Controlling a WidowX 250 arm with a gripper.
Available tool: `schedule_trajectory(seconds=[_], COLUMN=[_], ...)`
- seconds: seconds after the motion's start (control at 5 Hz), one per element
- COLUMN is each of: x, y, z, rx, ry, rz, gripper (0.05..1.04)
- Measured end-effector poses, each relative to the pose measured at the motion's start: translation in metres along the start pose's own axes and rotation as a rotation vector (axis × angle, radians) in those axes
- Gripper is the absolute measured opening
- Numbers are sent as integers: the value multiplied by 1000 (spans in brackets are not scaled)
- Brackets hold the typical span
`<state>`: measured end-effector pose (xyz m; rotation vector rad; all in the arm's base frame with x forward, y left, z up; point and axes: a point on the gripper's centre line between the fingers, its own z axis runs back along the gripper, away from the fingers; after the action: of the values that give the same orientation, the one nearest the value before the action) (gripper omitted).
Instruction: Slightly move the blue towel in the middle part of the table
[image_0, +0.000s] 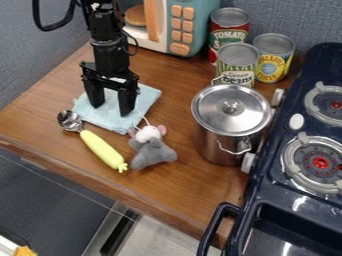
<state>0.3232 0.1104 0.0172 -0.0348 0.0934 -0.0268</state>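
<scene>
The black gripper (112, 109) hangs pointing down over the light blue towel (111, 120), at the left of the wooden table. Its two fingers stand apart, with towel cloth visible between and around them; whether the tips touch the cloth I cannot tell. The towel lies flat and slightly askew, its upper part partly hidden behind the gripper.
A spoon with a yellow handle (102, 150) and a grey plush mouse (152, 150) lie just in front of the towel. To the right stand a lidded steel pot (230, 120), several cans and a dark blue stove (294, 210). A toy microwave (189, 27) is behind.
</scene>
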Motion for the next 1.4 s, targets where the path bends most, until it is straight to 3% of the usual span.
schedule_trajectory(seconds=[0.2, 0.6, 0.8, 1.0, 1.4], x=[8, 34, 37, 41, 42], y=[3, 18, 20, 19, 18], z=[7, 1, 4, 24, 30], rx=[11, 50, 61, 76, 75], ry=[-29, -30, -51, -104, -124], rz=[-17, -33, -34, -37, -36], gripper=[998, 1000, 1000, 999, 999])
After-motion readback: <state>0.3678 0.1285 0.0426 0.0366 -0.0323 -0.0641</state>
